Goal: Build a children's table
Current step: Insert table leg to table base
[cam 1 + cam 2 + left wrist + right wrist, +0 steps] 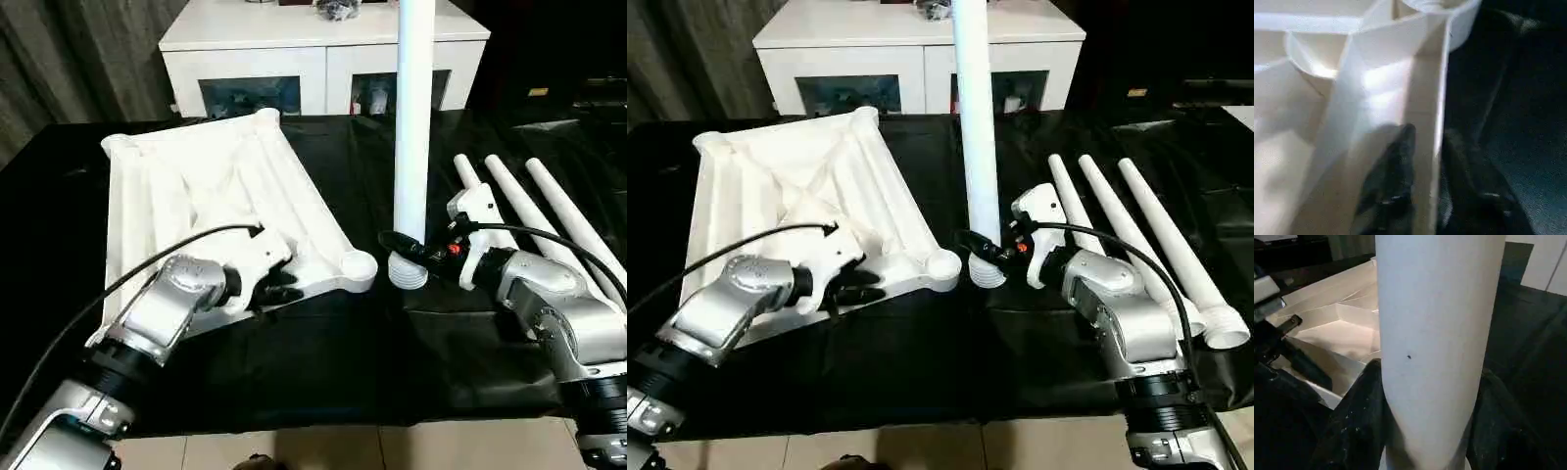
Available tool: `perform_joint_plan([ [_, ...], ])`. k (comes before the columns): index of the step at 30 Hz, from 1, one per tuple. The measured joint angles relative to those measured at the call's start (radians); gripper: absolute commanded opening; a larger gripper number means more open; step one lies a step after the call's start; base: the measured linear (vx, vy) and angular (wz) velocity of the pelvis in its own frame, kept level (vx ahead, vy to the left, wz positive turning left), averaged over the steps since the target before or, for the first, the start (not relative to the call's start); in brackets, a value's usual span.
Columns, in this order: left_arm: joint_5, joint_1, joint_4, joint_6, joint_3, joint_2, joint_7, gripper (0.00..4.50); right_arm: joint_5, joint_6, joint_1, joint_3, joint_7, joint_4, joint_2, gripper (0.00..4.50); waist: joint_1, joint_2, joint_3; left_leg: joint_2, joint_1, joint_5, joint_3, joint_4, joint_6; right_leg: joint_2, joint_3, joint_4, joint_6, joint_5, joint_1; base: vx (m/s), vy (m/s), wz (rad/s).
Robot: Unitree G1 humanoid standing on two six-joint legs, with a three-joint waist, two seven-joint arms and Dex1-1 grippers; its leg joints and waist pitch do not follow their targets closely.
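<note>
A: What takes up the most room?

B: A black-covered work surface (323,372). At its ten o'clock lies the table top (196,196), upside down, ribs facing up. Beyond it, at twelve o'clock, stands a white cabinet (323,54) with glass doors.

A: And the legs?

B: Three loose legs (1136,240) lie side by side at three o'clock, well apart from the top. A fourth leg (413,127) is held upright near the centre, its threaded end in the air above the cloth just beside the top's near corner socket (358,266).

A: Who has hold of that one?

B: The right gripper (404,251). Its black fingers (1359,416) sit on either side of the leg low down, clamped against it.

A: The left one?

B: The left gripper (277,286) is at the top's near edge, at about nine o'clock from that socket. One finger (1396,176) lies inside the rim wall and the other outside, straddling it closely; whether they actually pinch it I cannot tell.
</note>
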Motion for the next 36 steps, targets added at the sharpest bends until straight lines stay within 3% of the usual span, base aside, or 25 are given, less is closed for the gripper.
perform_joint_plan([
  [5, 0.016, -0.002, 0.013, -0.016, -0.005, -0.001, -0.004, 0.55, -0.002, -0.001, 0.0, 0.0, 0.007, 0.0, 0.0, 1.84, -0.001, 0.001, -0.001, 0.0, 0.0, -0.001, 0.0, 0.0, 0.001, 0.0, 0.0, -0.001, 0.0, 0.0, 0.0, 0.0, 0.0, 0.0],
  [6, 0.019, -0.003, 0.017, -0.021, -0.007, -0.002, -0.004, 0.3, -0.002, -0.001, -0.001, 0.0, 0.008, 0.0, 0.0, 1.84, -0.001, 0.002, -0.001, 0.0, 0.0, -0.001, 0.001, 0.0, 0.001, 0.0, 0.0, -0.001, 0.0, 0.0, 0.0, 0.0, 0.0, 0.0],
  [10, 0.023, -0.003, 0.022, -0.031, -0.007, -0.005, -0.021, 0.18, 0.01, 0.003, -0.01, -0.001, 0.016, 0.0, 0.003, 1.84, -0.002, 0.004, -0.002, 0.0, 0.0, -0.001, 0.001, 0.0, 0.001, 0.0, 0.0, -0.001, -0.001, 0.001, 0.0, 0.0, 0.0, 0.0],
  [16, 0.009, 0.023, -0.019, -0.037, -0.007, 0.016, -0.09, 0.0, 0.124, 0.136, -0.027, -0.022, 0.114, -0.002, -0.012, 1.84, -0.002, 0.005, -0.002, 0.001, 0.0, -0.001, 0.001, -0.001, 0.002, 0.0, 0.0, -0.003, -0.001, 0.001, 0.0, 0.0, 0.0, 0.0],
  [22, -0.009, 0.119, -0.161, -0.041, -0.017, 0.069, -0.164, 0.0, 0.247, 0.248, -0.053, -0.076, 0.17, 0.01, -0.011, 1.84, 0.005, 0.011, -0.003, 0.001, 0.0, -0.002, 0.004, -0.001, 0.003, 0.0, 0.0, -0.006, -0.002, 0.001, 0.0, 0.0, 0.0, 0.0],
  [36, 0.0, 0.127, -0.19, -0.015, -0.021, 0.05, -0.149, 0.0, 0.236, 0.268, -0.068, -0.04, 0.187, 0.105, 0.031, 1.84, 0.008, 0.009, -0.003, 0.001, 0.0, -0.002, 0.006, -0.001, 0.003, -0.002, 0.001, -0.005, -0.003, 0.001, -0.001, 0.0, 0.0, 0.0],
])
